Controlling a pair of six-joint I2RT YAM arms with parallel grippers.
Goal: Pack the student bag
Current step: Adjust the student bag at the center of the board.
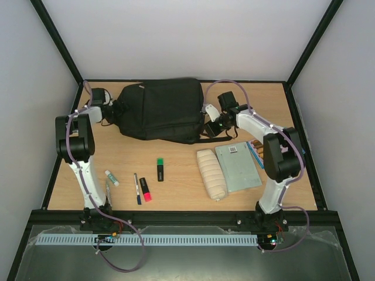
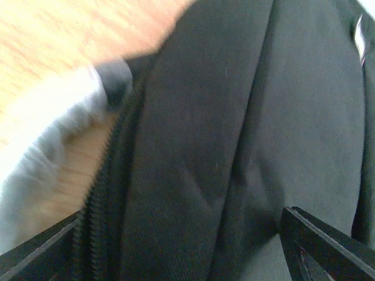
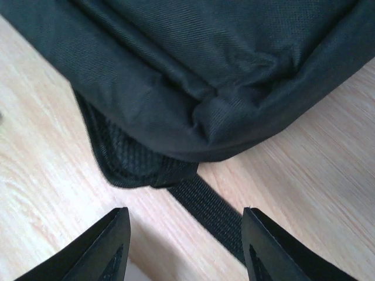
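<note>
Student bag [image 1: 161,108]: flat on table [image 1: 176,196], 12 o'clock.
Left hand [image 1: 116,109]: spread wide, bag's 9 o'clock.
Right hand [image 1: 214,124]: fingers apart over strap [image 3: 205,205], 4 o'clock.

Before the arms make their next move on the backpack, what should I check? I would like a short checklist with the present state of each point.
1. Backpack flat on the table: ok.
2. Its zip opened for packing: not ok, looks shut.
3. Left jaws open at the zip edge: ok.
4. Right jaws open above the strap: ok.
5. Pencil case and notebook ready on the table: ok.
</note>
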